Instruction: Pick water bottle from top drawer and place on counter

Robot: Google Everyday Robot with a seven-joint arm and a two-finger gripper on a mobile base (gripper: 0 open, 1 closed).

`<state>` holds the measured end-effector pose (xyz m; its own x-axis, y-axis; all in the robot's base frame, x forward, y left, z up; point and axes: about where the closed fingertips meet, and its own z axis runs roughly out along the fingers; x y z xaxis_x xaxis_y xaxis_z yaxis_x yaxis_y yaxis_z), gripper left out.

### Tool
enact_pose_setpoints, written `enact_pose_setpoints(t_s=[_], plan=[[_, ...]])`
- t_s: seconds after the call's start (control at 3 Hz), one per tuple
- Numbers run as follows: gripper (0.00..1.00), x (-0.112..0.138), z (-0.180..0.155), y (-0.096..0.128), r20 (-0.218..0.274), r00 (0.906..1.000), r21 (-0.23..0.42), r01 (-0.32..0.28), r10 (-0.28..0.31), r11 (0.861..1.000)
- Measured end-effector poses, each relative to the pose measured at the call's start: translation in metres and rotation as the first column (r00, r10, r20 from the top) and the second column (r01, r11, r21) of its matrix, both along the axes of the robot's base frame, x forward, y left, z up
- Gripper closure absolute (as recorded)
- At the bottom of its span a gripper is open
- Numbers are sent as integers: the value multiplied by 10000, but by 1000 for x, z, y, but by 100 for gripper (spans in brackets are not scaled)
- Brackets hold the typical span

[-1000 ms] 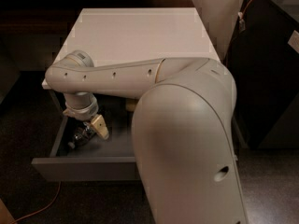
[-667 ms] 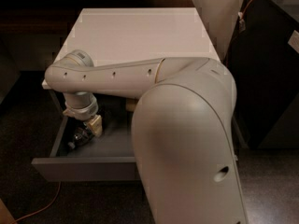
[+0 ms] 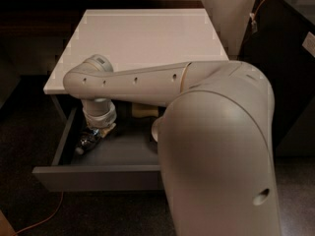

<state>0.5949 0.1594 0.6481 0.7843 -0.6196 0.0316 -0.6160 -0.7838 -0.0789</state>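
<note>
The top drawer (image 3: 98, 177) is pulled open below the white counter (image 3: 147, 38). The water bottle (image 3: 86, 143) lies on its side at the drawer's left, white cap toward the front. My gripper (image 3: 98, 133) reaches down into the drawer from my arm, which crosses the counter's front edge. It sits right over the bottle's upper end, nearly closed, with a beige fingertip (image 3: 107, 128) showing beside the bottle. My arm's bulk hides the right half of the drawer.
A beige bowl (image 3: 144, 110) sits at the back of the drawer, partly hidden by my arm. A dark cabinet (image 3: 290, 82) stands at the right. An orange cable (image 3: 42, 219) runs on the floor at front left. A dark wooden ledge (image 3: 98, 4) lies behind the counter.
My gripper has moved a little to the right in the drawer, and nearly closed at the bottle. The bottle has not moved.
</note>
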Motion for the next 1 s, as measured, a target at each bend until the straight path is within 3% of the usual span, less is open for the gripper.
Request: enact_pose_setpoints(t_s=[0.33, 0.67, 1.0], plan=[[100, -8, 7, -28, 27, 9967, 8, 814, -814, 9967], [98, -11, 18, -42, 128, 9920, 131, 1252, -1254, 9920], [76, -11, 24, -44, 115, 9900, 251, 1405, -1408, 9898]])
